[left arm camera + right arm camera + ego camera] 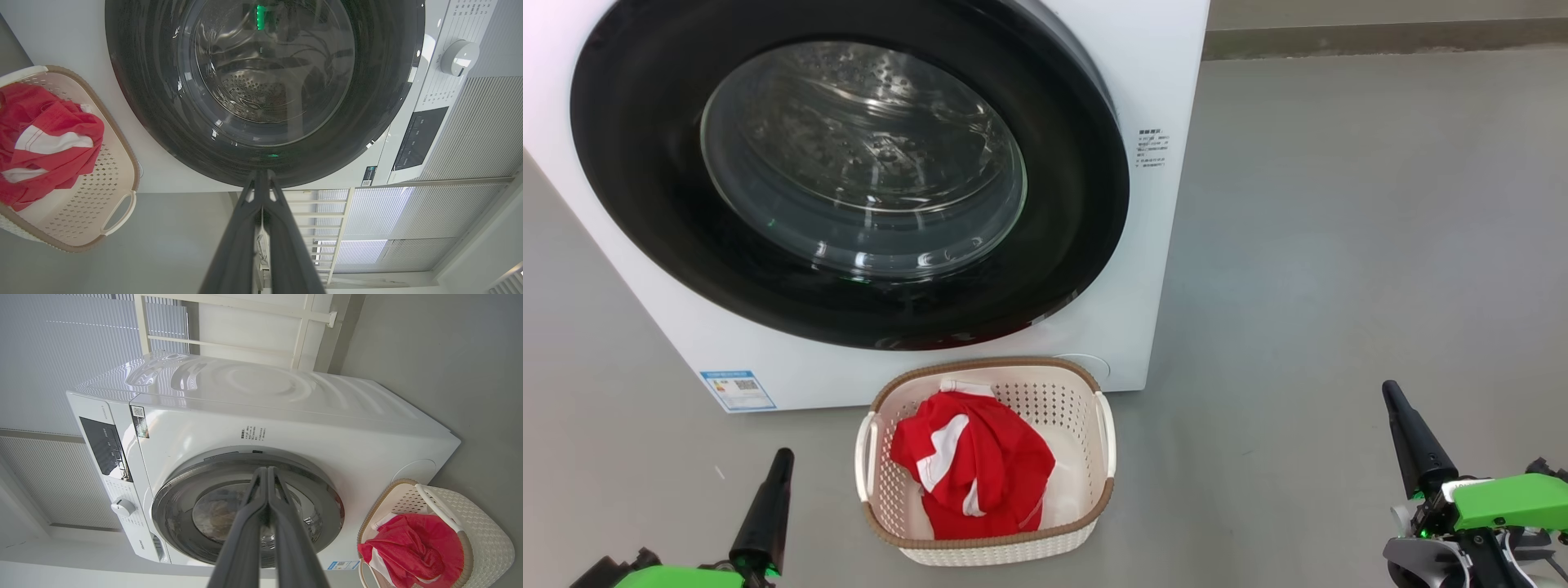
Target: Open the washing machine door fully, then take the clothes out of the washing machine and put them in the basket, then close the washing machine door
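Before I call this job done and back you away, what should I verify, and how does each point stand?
1. Door closed against the washing machine: ok, it sits flush in the head and right wrist views.
2. Door latched: cannot tell.
3. Drum emptied: ok, nothing red shows behind the door.
4. Clothes in the basket: ok, they lie inside the rim.
5. Left hand shut and empty: ok, it is low, to the left of the basket and apart from it.
6. Right hand shut and empty: ok, it is well to the right of the basket.
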